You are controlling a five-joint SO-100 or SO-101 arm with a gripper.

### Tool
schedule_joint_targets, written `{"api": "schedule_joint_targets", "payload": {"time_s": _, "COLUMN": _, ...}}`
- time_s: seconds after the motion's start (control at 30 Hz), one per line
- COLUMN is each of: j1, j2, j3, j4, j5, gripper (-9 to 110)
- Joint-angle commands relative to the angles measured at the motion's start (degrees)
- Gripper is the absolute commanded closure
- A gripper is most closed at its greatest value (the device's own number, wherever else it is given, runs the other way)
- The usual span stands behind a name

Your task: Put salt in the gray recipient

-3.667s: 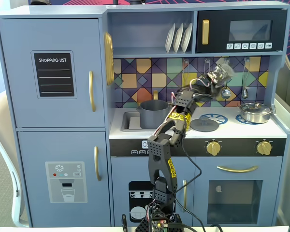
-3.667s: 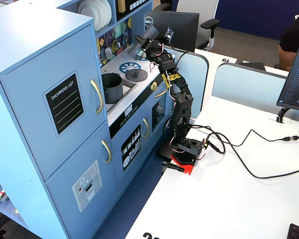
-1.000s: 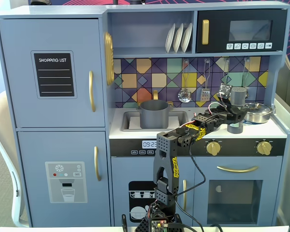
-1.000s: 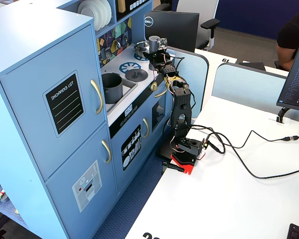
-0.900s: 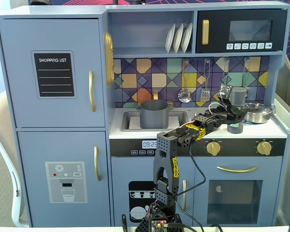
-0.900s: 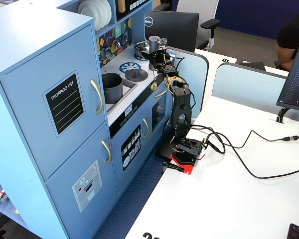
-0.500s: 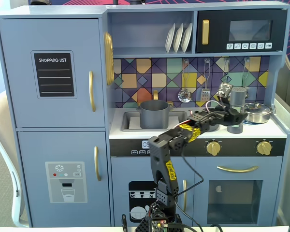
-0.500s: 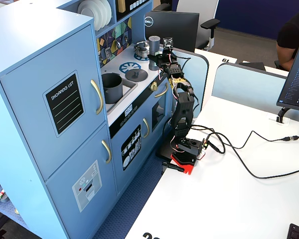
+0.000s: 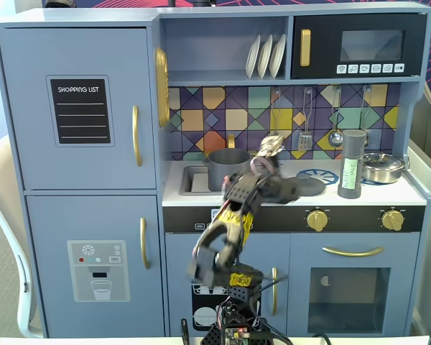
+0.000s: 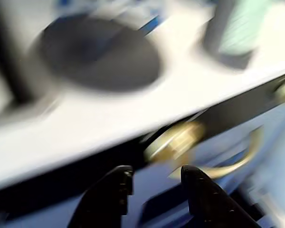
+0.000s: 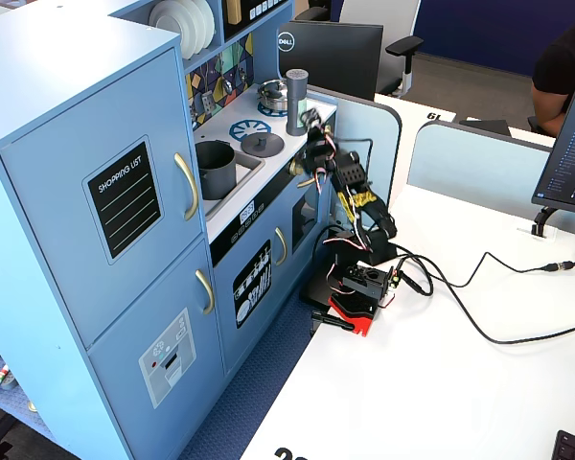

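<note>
Pincer [image 10: 154,183] empty, parted, below and left of salt [image 10: 237,31].

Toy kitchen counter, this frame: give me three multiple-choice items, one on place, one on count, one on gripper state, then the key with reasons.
1. Where does the salt stand?
A. Inside the gray recipient
B. On the counter, between the flat lid and the steel pan
C. In the gripper

2. How many white plates stand in the upper rack?
A. One
B. Three
C. Five

3. What state is the gripper in?
A. Open, holding nothing
B. Shut on the salt
C. Shut on the lid

Key:
1 B: in a fixed view it stands upright right of the lid and left of the pan, away from the gray recipient.
2 B: three rims show.
3 A: the wrist view shows a clear gap between the fingertips.
</note>
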Motion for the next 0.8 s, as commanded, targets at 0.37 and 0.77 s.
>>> {"api": "schedule_joint_targets", "payload": {"time_s": 0.37, "j1": -30.15, "j2": 15.47, "j3": 40.25, "j4": -14.68, "j5": 4.92, "gripper": 101}}
{"api": "schedule_joint_targets", "payload": {"time_s": 0.77, "j1": -40.87, "j2": 20.3, "j3": 51.68, "j4": -11.25, "j5": 12.39, "gripper": 101}}
